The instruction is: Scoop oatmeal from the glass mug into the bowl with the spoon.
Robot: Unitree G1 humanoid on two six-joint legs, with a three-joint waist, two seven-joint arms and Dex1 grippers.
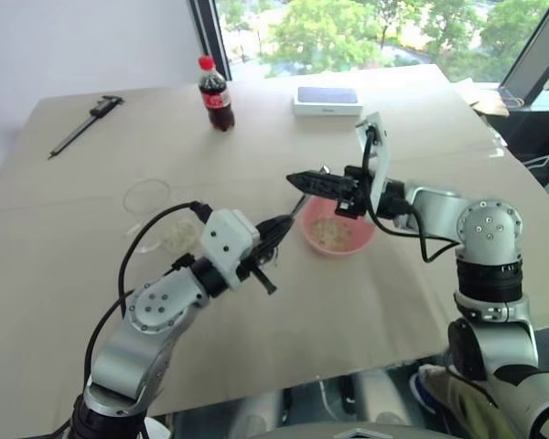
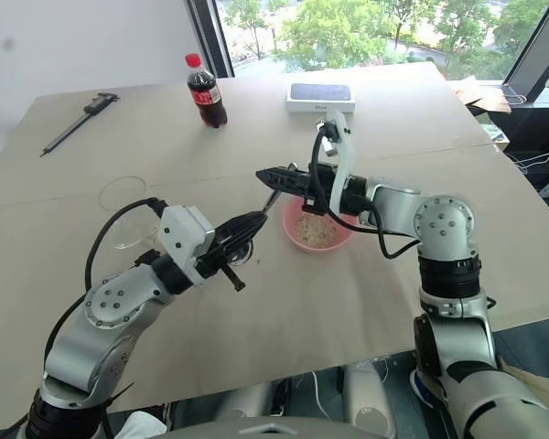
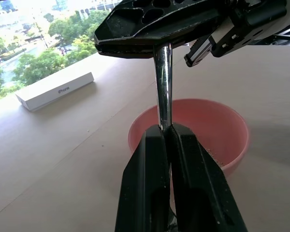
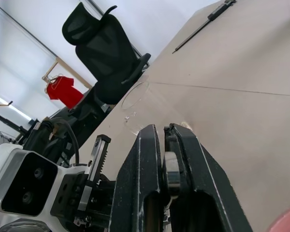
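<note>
The slim silver spoon (image 1: 298, 208) hangs in the air just left of the pink bowl (image 1: 366, 240), gripped at both ends. My left gripper (image 1: 284, 222) is shut on its lower part, seen close up on the spoon's stem (image 3: 163, 87). My right gripper (image 1: 297, 179) reaches in from the right and is shut on the upper end (image 4: 170, 169). Pale oatmeal (image 1: 334, 236) lies in the bowl. The clear glass mug (image 1: 151, 215) stands to the left, behind my left arm, with some pale grains at its bottom.
At the far side of the table stand a cola bottle (image 1: 216, 94) and a white phone box (image 1: 328, 101). A black caliper (image 1: 84, 123) lies at the far left. A black office chair (image 4: 106, 43) stands beyond the table's left edge.
</note>
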